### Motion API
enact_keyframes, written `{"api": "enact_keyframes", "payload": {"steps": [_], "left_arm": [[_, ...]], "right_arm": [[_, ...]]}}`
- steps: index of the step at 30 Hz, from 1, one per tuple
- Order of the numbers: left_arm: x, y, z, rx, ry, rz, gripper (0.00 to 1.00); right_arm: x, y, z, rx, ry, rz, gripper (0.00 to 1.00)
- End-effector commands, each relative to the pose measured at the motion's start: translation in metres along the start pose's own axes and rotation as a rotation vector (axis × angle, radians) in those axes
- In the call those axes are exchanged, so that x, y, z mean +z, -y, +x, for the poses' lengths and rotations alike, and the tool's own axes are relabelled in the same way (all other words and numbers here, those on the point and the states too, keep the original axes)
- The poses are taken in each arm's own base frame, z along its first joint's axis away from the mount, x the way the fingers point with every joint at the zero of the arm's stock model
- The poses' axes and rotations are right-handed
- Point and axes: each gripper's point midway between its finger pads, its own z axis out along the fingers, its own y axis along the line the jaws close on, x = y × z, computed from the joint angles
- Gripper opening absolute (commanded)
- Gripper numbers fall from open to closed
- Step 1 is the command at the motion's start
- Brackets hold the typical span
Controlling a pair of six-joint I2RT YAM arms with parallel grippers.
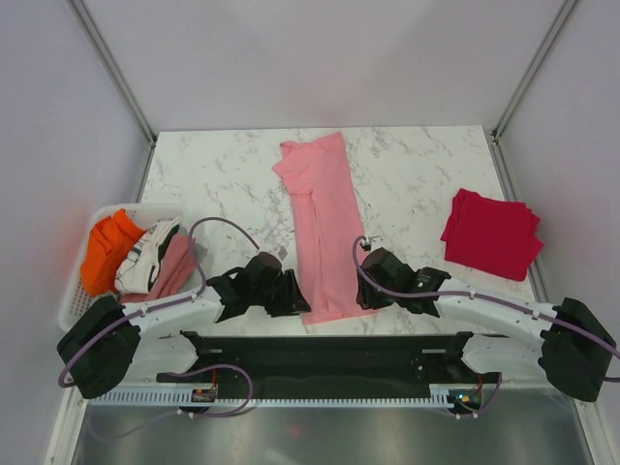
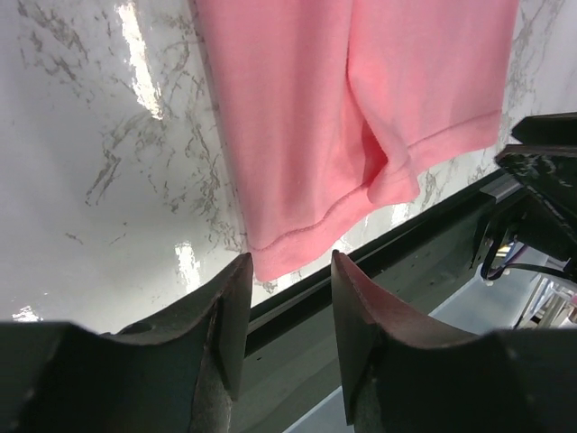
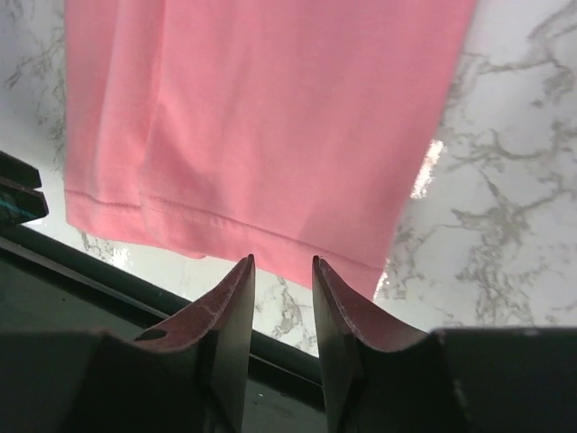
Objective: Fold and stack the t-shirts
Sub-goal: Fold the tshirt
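The light pink t-shirt (image 1: 323, 228) lies as a long narrow strip down the middle of the marble table, collar end far, hem near the front edge. Its hem shows in the left wrist view (image 2: 361, 117) and the right wrist view (image 3: 270, 117). My left gripper (image 1: 298, 295) is open and empty at the hem's near left corner. My right gripper (image 1: 365, 291) is open and empty at the hem's near right corner. The crimson red t-shirt (image 1: 491, 232) lies folded as a rectangle at the right.
A white basket (image 1: 79, 281) at the left edge holds orange, white and dusty pink garments. A black rail (image 1: 320, 349) runs along the table's near edge. Grey walls and metal posts enclose the table.
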Motion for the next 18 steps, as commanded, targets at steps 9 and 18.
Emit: {"api": "enact_keyframes", "payload": {"steps": [9, 18], "left_arm": [[0.016, -0.003, 0.010, -0.050, -0.016, -0.035, 0.46], [0.024, -0.007, 0.020, -0.053, -0.039, -0.034, 0.38]], "right_arm": [[0.006, 0.049, 0.024, 0.094, -0.036, 0.216, 0.40], [0.013, 0.051, 0.034, 0.103, -0.067, 0.216, 0.21]]}}
